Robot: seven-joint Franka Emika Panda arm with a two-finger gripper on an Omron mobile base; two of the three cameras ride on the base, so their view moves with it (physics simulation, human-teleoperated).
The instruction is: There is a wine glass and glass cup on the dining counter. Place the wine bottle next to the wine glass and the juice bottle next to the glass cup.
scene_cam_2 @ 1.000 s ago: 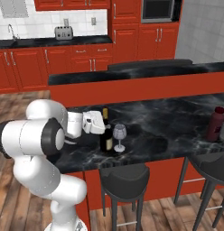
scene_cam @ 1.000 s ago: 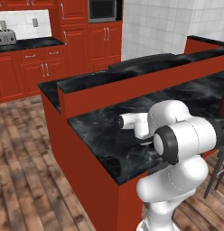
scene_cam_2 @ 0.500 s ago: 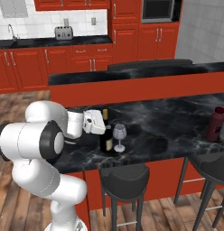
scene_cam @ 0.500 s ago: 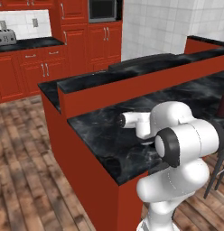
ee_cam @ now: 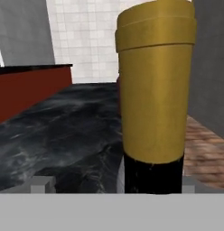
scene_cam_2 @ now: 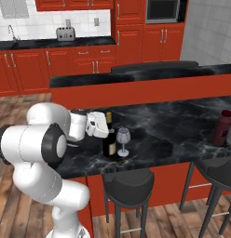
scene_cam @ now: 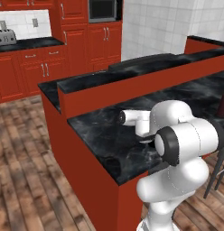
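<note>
item: wine bottle, upright just left of wine glass; my gripper open around its neck.

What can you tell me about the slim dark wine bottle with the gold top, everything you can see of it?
The slim near-black wine bottle stands upright on the black white-veined marble dining counter, near its front edge. Its narrow neck carries a gold-yellow cap, which fills the middle of the hand view above the black glass. It looks like smooth, glossy glass. The small clear stemmed wine glass stands right beside it, on the side away from the arm. The gripper sits at neck height with its fingers spread open, so the bottle appears released, not clamped.
</note>
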